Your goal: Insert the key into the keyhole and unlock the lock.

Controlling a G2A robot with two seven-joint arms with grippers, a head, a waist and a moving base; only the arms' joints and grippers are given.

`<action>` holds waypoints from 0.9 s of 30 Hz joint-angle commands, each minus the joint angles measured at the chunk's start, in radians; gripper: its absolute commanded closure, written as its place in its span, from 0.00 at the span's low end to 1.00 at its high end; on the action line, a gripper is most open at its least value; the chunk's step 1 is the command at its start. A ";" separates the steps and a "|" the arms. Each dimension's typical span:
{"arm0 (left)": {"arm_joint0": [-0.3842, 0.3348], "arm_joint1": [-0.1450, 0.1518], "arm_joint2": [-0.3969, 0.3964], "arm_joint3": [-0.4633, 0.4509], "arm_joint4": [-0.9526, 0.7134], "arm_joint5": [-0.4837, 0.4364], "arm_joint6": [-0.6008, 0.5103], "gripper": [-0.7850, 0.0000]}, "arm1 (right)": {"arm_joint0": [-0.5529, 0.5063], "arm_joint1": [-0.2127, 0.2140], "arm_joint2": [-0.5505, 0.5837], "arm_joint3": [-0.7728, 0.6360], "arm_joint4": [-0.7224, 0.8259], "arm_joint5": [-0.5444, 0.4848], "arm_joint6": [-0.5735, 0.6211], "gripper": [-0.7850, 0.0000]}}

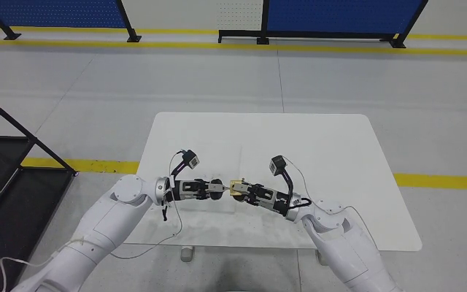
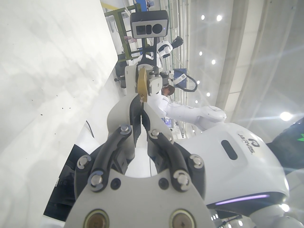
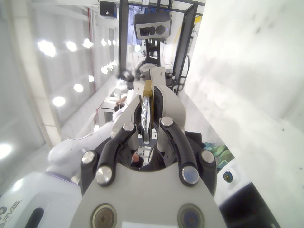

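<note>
My left gripper (image 1: 222,187) is clenched on the key (image 2: 142,99), whose tip is at the brass lock (image 1: 236,187) just ahead. My right gripper (image 1: 243,190) grasps that lock, with the shackle (image 3: 145,117) back between its fingers, above the table (image 1: 328,146).

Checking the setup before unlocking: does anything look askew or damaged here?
Nothing stands out. The right gripper holds the lock above the table, and the left gripper holds the key in line at its end; no damage shows.

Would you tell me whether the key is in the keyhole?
Cannot tell. The key meets the lock at its end, but the left gripper hides the keyhole.
</note>
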 commanded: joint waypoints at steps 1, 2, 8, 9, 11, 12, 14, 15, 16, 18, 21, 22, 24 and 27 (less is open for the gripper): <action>0.001 -0.002 -0.002 -0.004 0.000 0.008 0.003 1.00 | 0.000 0.000 0.000 0.000 0.000 0.000 0.000 1.00; 0.002 -0.003 -0.002 -0.006 -0.002 0.013 0.005 1.00 | 0.000 0.000 0.000 0.000 0.000 0.000 0.000 1.00; 0.001 -0.010 -0.001 -0.009 -0.001 0.030 0.008 1.00 | 0.000 0.000 0.000 0.000 0.000 0.000 0.000 1.00; 0.000 -0.011 -0.001 -0.009 0.000 0.031 0.008 1.00 | 0.000 0.000 0.000 0.000 0.000 0.000 0.000 1.00; -0.001 -0.013 0.000 -0.007 0.003 0.032 0.006 1.00 | 0.000 0.000 0.000 0.000 0.000 0.000 0.000 1.00; -0.003 -0.014 0.000 -0.007 0.005 0.029 0.005 1.00 | 0.000 0.000 0.000 0.000 0.000 0.000 0.000 1.00; -0.004 -0.016 -0.001 -0.006 0.018 0.011 0.003 1.00 | 0.000 0.000 0.000 0.000 0.000 0.000 0.000 1.00; -0.004 -0.018 -0.003 -0.006 0.020 0.000 0.006 1.00 | 0.000 0.000 0.000 0.000 0.000 0.000 0.000 1.00; -0.004 -0.018 -0.004 -0.005 0.029 -0.012 0.004 1.00 | 0.000 0.000 0.000 0.000 0.000 0.000 0.000 1.00; -0.002 -0.020 -0.008 -0.004 0.038 -0.040 0.007 1.00 | 0.000 0.000 0.000 0.000 0.000 0.000 0.000 1.00; 0.001 -0.021 -0.015 -0.005 0.064 -0.082 0.015 1.00 | 0.000 0.000 0.000 0.000 0.000 0.000 0.000 1.00; 0.002 -0.022 -0.019 -0.007 0.076 -0.098 0.022 1.00 | 0.000 0.000 0.000 0.000 0.000 0.000 0.000 1.00; 0.009 -0.023 -0.021 -0.012 0.087 -0.123 0.033 1.00 | 0.000 0.000 0.000 0.000 0.000 0.000 0.000 1.00; 0.015 -0.024 -0.027 -0.016 0.109 -0.155 0.042 1.00 | 0.000 0.000 0.000 0.000 0.000 0.000 0.000 1.00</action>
